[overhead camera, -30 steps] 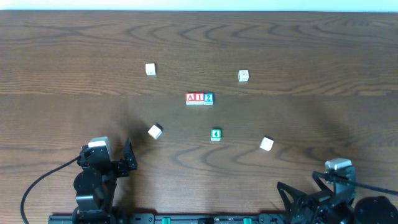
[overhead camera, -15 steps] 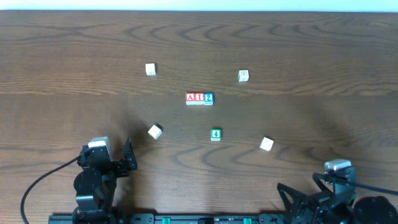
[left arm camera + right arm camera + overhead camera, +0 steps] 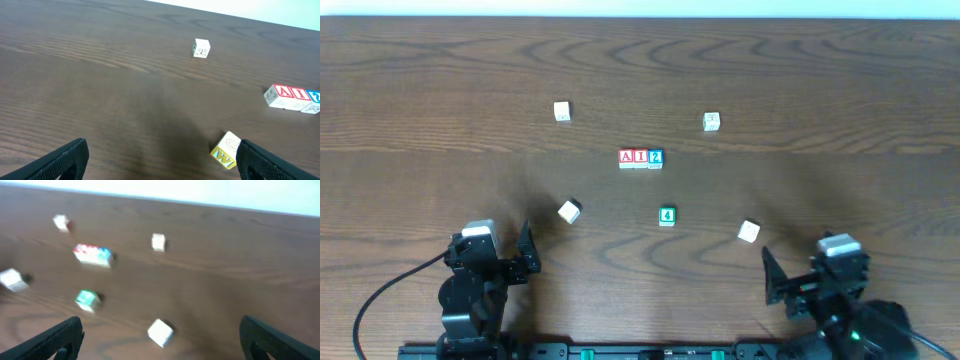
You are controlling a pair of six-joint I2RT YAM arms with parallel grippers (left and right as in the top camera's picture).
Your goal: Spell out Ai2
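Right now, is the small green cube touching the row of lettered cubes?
Apart. The overhead view shows bare wooden table between the small green cube and the red-and-blue lettered row.

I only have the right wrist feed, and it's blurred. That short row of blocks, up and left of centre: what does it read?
Observer: From overhead the row reads A, I, 2 from left to right. The two letters are red, the digit is blue, and the sides touch.
Operator: And the green one nearer to me?
Observer: The green block lies apart from the row. Its top face looks like a 4.
Operator: Is the left arm holding anything?
Observer: No. The left gripper has its fingers wide apart with nothing between them. The W block, which has a yellow letter, lies on the table, well away from the fingers.
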